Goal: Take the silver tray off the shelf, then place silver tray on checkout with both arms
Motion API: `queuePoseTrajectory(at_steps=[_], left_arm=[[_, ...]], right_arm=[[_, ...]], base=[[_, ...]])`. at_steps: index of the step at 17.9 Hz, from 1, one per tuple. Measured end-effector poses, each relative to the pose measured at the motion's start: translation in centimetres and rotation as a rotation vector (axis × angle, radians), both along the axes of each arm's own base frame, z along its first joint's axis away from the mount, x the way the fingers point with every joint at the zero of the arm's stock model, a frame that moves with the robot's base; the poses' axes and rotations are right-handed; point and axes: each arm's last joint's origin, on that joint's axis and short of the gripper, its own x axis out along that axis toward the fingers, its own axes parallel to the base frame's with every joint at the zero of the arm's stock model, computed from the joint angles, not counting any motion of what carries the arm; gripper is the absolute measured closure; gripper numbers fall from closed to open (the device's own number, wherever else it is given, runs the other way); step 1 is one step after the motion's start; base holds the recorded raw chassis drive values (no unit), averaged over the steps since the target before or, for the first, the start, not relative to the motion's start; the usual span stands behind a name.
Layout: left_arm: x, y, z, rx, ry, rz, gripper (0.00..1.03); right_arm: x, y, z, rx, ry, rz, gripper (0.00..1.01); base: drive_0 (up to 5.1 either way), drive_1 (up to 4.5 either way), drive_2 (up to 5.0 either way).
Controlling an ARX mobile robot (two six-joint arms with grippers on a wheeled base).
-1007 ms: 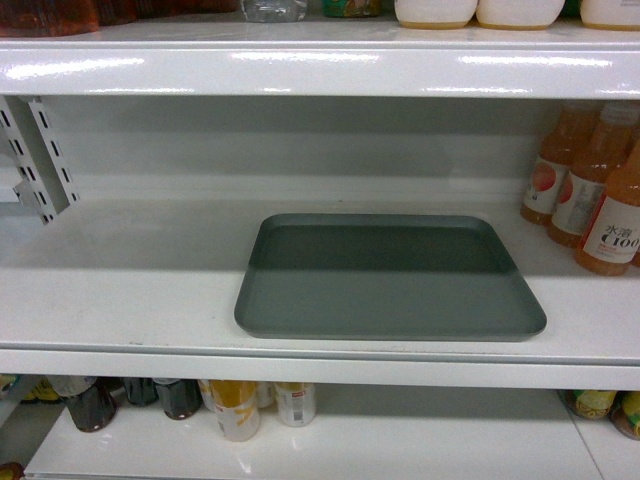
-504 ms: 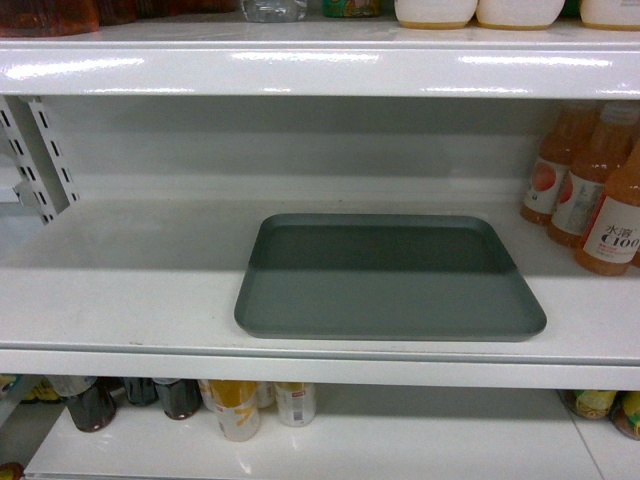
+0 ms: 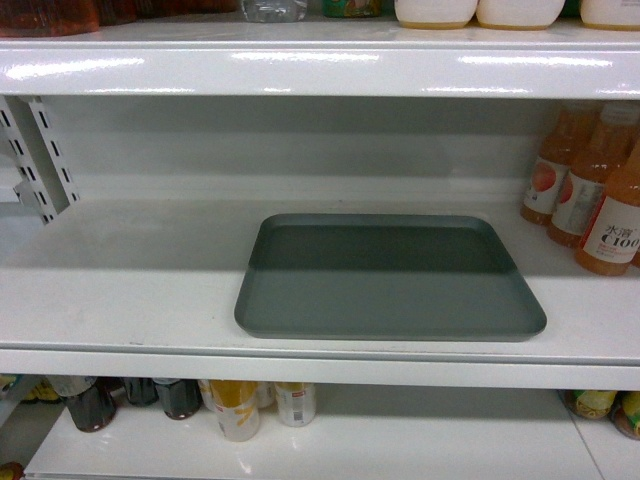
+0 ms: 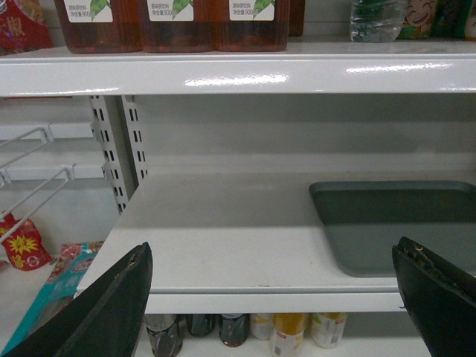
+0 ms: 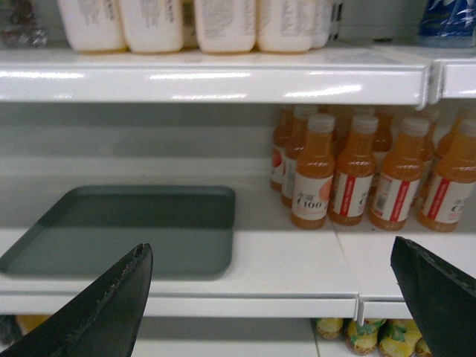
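Note:
The silver tray (image 3: 390,278), dark grey-green with a low rim, lies flat on the white shelf (image 3: 130,290), right of centre and close to the front lip. It also shows in the left wrist view as the tray (image 4: 394,223) at the right, and in the right wrist view as the tray (image 5: 134,227) at the left. My left gripper (image 4: 271,286) is open, in front of the shelf lip, left of the tray. My right gripper (image 5: 268,286) is open too, in front of the lip, right of the tray. Neither touches anything. No arm appears in the head view. The checkout is out of view.
Orange juice bottles (image 3: 600,190) stand on the shelf right of the tray, also seen as bottles (image 5: 357,171). A perforated white bracket (image 3: 35,155) is at the left. Another shelf board (image 3: 320,70) hangs above. Cans and bottles (image 3: 235,405) stand on part of the shelf below. Wire racks (image 4: 30,171) are further left.

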Motion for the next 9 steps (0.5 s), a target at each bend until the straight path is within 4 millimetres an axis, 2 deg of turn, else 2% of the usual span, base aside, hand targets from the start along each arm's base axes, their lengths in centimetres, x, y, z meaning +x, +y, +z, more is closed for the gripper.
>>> queuePoseTrajectory(at_steps=[1, 2, 3, 4, 6, 8, 9], left_arm=[[0.0, -0.1, -0.2, -0.01, 0.144, 0.077, 0.05], [0.9, -0.1, 0.0, 0.01, 0.302, 0.181, 0.05], [2.5, 0.7, 0.1, 0.005, 0.35, 0.283, 0.05], [4.5, 1.1, -0.1, -0.022, 0.383, 0.293, 0.05], [8.1, 0.4, -0.3, -0.026, 0.417, 0.197, 0.05], [11.4, -0.6, -1.6, -0.029, 0.477, 0.112, 0.05], [14.6, -1.7, -3.1, -0.053, 0.537, 0.049, 0.05]], right_arm=[[0.0, 0.0, -0.2, -0.017, 0.118, 0.062, 0.03], [0.9, 0.3, -0.4, -0.028, 0.24, 0.157, 0.03], [2.4, 0.8, -0.4, -0.04, 0.288, 0.229, 0.03], [4.4, 1.2, -0.4, -0.039, 0.331, 0.253, 0.03], [7.6, 1.6, -0.8, -0.022, 0.387, 0.259, 0.03], [10.8, 2.1, -2.4, 0.01, 0.477, 0.265, 0.03], [13.4, 2.6, -4.0, 0.008, 0.527, 0.271, 0.03]], base=[[0.0, 0.0, 0.0], [0.0, 0.0, 0.0], [0.0, 0.0, 0.0], [0.0, 0.0, 0.0], [0.0, 0.0, 0.0], [0.0, 0.0, 0.0], [0.0, 0.0, 0.0]])
